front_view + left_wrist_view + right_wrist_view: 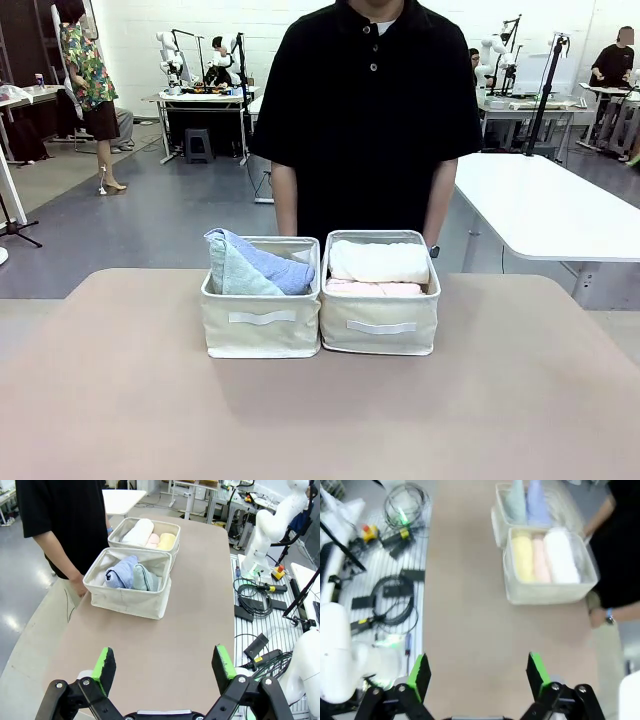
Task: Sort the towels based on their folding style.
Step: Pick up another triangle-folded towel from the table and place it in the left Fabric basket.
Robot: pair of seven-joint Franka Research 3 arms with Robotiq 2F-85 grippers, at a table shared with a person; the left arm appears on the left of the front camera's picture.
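**Towels sit sorted in two baskets, both tools wide and empty**

You have the towels split between two beige fabric baskets standing side by side, touching, near the far edge of the surface [120,400], about midway along it. In the left basket [262,335] lie the cone-folded ones: the light blue towel [268,265] and the pale teal towel [232,278], pressed against each other, their points rising above the rim. In the right basket [380,335] you see the rolled ones: the white towel [380,261] on top toward the far wall, the pale pink towel [372,288] just in front of it. From the right wrist view the same basket shows three rolls lying parallel, the yellow towel [522,559] on the side nearest the robot, pink in the middle, white on the person's side. You cannot tell from these pictures whether a dark grey roll lies underneath.

The person [370,110] in a black shirt stands right behind the baskets at the far edge, arms hanging down, hands low behind the basket walls.

Your left tool [165,667] hangs over the bare near part of the surface, its jaws spread wide with nothing between the green pads. Your right tool [479,672] is likewise spread wide and empty, well apart from the baskets, above bare surface.
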